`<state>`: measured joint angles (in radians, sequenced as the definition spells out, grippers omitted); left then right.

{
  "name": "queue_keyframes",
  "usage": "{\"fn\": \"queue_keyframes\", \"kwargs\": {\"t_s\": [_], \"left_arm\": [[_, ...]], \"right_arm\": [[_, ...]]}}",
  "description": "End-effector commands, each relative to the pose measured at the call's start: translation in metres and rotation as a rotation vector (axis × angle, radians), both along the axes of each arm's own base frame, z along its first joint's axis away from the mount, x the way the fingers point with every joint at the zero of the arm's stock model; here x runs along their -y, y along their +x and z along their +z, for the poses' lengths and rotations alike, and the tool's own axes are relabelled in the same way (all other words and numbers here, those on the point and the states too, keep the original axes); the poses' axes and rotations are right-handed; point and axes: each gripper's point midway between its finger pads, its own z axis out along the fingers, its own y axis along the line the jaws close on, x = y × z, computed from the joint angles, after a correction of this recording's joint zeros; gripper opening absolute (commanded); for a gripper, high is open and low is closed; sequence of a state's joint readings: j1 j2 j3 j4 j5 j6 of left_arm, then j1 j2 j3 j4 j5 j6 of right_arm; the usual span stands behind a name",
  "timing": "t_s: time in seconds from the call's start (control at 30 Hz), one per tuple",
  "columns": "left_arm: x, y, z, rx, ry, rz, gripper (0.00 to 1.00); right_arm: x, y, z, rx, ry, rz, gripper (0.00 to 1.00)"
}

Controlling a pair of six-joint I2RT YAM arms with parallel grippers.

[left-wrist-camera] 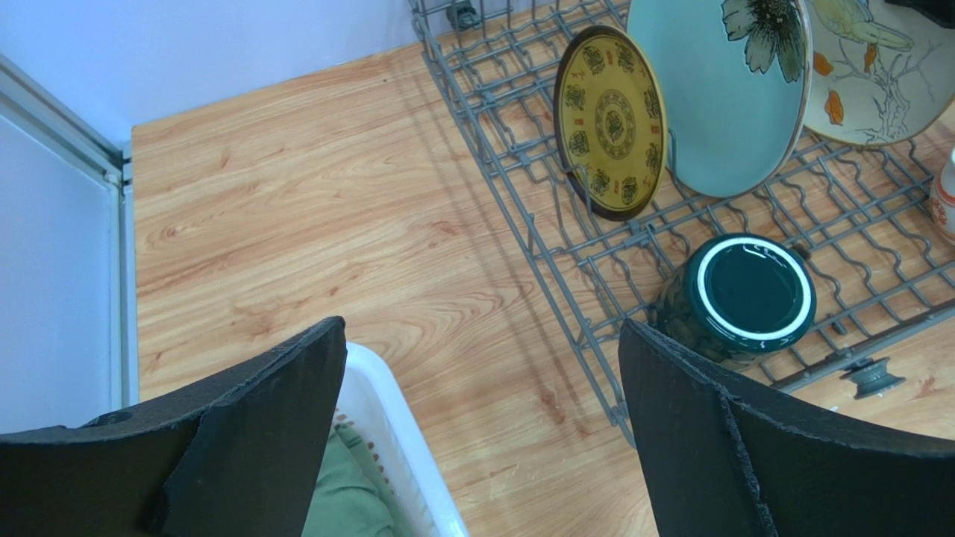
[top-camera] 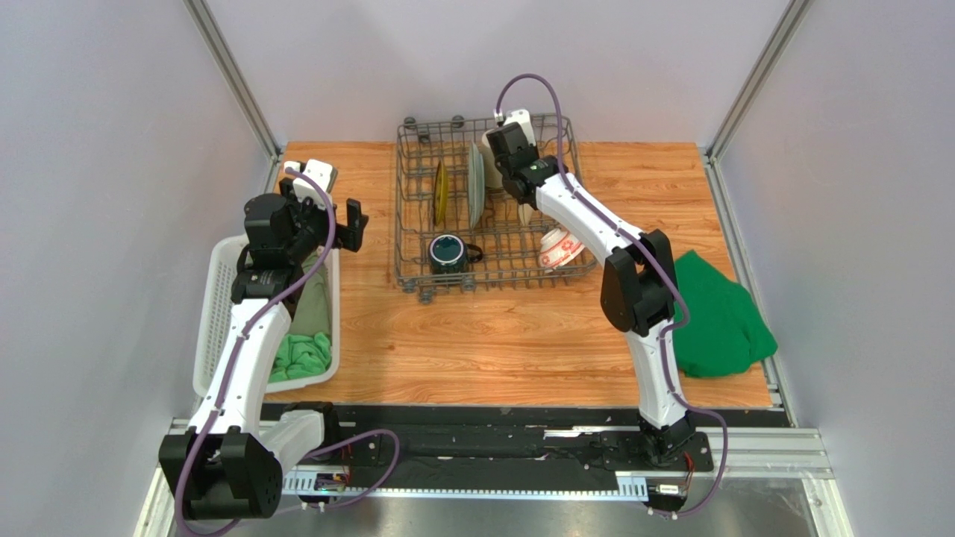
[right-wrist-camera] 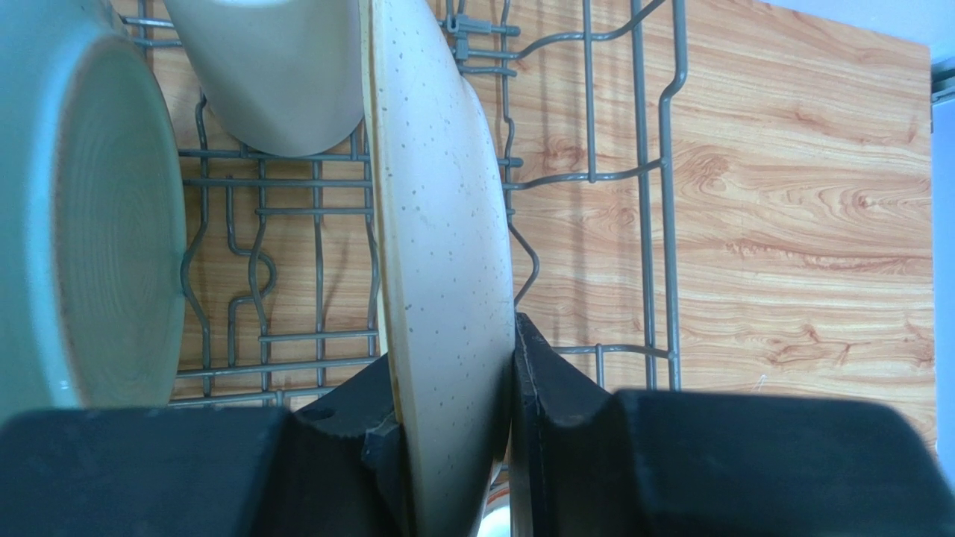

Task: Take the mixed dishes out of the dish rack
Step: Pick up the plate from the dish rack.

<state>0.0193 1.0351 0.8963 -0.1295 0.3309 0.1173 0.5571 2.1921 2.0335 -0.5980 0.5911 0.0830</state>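
The right tool (right-wrist-camera: 454, 386) is inside the dish rack (top-camera: 398, 213), at its far half, and its two fingers are closed tight on the lower rim of the cream plate (right-wrist-camera: 437, 246), one finger on each face. The cream plate stands upright on edge between the tines. The pale green plate (right-wrist-camera: 95, 224) stands upright just beside it on the left of the right wrist view, and the plain beige tumbler (right-wrist-camera: 269, 78) lies beyond both, against the rack wires. The yellow patterned plate (left-wrist-camera: 611, 118) stands upright in the next slot, on the side of the pale green plate away from the cream plate. The dark teal mug (left-wrist-camera: 749, 297) sits at the near left corner of the rack upside down, with its white-ringed base facing up. The red-and-white bowl (top-camera: 559, 247) rests tilted at the near right of the rack, beside the right forearm. The left tool (left-wrist-camera: 480, 347) is held above the table (top-camera: 504, 336), to the left of the rack, with its fingers spread wide and nothing between them. Under the left arm is a white basket (top-camera: 219, 324) containing green cloths (top-camera: 303, 352). A further green cloth (top-camera: 717, 313) lies on the table at the right edge.
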Motion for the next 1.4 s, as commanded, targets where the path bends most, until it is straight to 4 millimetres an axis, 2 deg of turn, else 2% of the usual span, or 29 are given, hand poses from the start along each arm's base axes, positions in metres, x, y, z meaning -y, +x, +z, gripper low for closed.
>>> {"fn": "queue_keyframes", "kwargs": {"t_s": [0.0,0.27,0.7,0.83,0.87,0.93,0.97,1.07,1.1,1.17,1.2,1.27,1.3,1.37], "left_arm": [[0.004,-0.001,0.017,0.06,-0.001,-0.016,0.99],[0.004,-0.002,0.018,0.061,-0.003,-0.019,0.99],[0.006,-0.004,0.02,0.065,-0.006,-0.026,0.99],[0.009,-0.005,0.023,0.069,-0.008,-0.046,0.99],[0.01,-0.005,0.022,0.061,-0.009,-0.054,0.99],[0.016,-0.007,0.028,0.061,-0.012,-0.093,0.99],[0.019,-0.009,0.024,0.042,-0.006,-0.113,0.99],[0.03,-0.015,0.028,0.043,-0.009,-0.193,0.98],[0.035,-0.018,0.03,0.046,-0.014,-0.227,0.98],[0.04,-0.023,0.034,0.059,-0.005,-0.262,0.98],[0.045,-0.027,0.036,0.065,-0.008,-0.295,0.98],[0.048,-0.032,0.039,0.071,-0.001,-0.322,0.98],[0.052,-0.035,0.044,0.081,-0.002,-0.351,0.98],[0.055,-0.041,0.048,0.081,0.005,-0.381,0.98]], "right_arm": [[0.001,0.008,0.121,0.27,0.117,-0.041,0.0],[0.008,0.008,0.124,0.286,0.054,-0.075,0.0],[0.015,-0.004,0.162,0.341,0.069,-0.073,0.0],[0.017,-0.015,0.179,0.345,0.1,-0.045,0.0],[0.02,-0.021,0.19,0.359,0.11,-0.039,0.0],[0.02,-0.028,0.194,0.352,0.114,-0.018,0.0],[0.024,-0.035,0.205,0.367,0.125,-0.011,0.0],[0.024,-0.047,0.208,0.347,0.14,0.033,0.0],[0.028,-0.056,0.219,0.361,0.156,0.045,0.0],[0.025,-0.067,0.218,0.331,0.17,0.095,0.0],[0.028,-0.076,0.228,0.342,0.186,0.11,0.0],[0.022,-0.088,0.225,0.309,0.208,0.175,0.0],[0.024,-0.098,0.235,0.318,0.227,0.198,0.0],[0.015,-0.111,0.226,0.271,0.252,0.274,0.0]]}}
